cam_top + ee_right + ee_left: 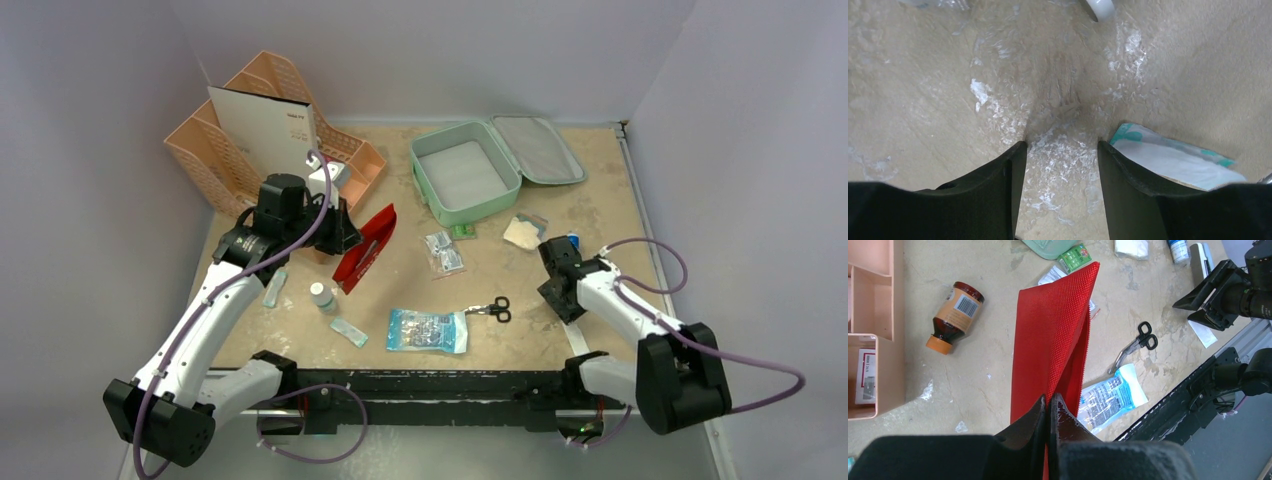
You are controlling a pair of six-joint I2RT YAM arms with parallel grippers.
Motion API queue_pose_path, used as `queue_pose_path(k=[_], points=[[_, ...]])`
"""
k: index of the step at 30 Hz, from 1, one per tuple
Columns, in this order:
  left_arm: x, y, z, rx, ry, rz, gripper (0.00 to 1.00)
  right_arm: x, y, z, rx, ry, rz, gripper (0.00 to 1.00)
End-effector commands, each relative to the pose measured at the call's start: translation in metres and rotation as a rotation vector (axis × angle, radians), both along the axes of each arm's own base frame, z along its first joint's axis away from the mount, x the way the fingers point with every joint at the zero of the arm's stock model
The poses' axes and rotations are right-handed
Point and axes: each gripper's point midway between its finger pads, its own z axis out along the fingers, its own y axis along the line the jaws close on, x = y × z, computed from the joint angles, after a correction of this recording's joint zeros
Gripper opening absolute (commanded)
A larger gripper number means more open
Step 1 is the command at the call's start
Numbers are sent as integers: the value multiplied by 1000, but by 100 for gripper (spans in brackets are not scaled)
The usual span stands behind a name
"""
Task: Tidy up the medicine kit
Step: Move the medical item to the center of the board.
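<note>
The mint-green medicine kit lies open at the back of the table, its tray empty and its grey-lined lid folded out to the right. My left gripper is shut on the edge of a flat red pouch, which hangs tilted over the table left of centre. My right gripper stands open just above bare tabletop at the right, nothing between its fingers. A white and teal packet lies beside its right finger.
A peach desk organizer with a white booklet stands at the back left. Scissors, a blue-white packet, small sachets, a gauze pad, a white vial and a brown bottle lie scattered.
</note>
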Motion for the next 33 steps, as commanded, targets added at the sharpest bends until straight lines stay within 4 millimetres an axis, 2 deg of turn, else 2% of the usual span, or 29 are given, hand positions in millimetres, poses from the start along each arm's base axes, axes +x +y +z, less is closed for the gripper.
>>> queue_pose_path(k=[1,3,9,12,16,23,30,33], points=[[3,-1,9,-2,-55,-14,0,14,18,-4,94,-102,91,57],[3,-2,9,-5,-51,-19,0,17,22,7,117,-134,106,57],[2,-2,10,-7,-57,-19,0,-4,-13,37,-35,-107,3,59],[2,-3,12,-11,-63,-22,0,-20,-22,37,-78,-52,-46,59],[2,-3,12,-12,-61,-23,0,-33,-29,27,-113,20,-80,61],[2,-3,13,-10,-64,-23,0,-25,-20,2,-72,14,-40,60],[2,-2,14,-10,-72,-21,0,-11,-3,-5,13,-23,5,59],[2,-3,15,-11,-74,-27,0,2,13,-8,87,-75,49,59]])
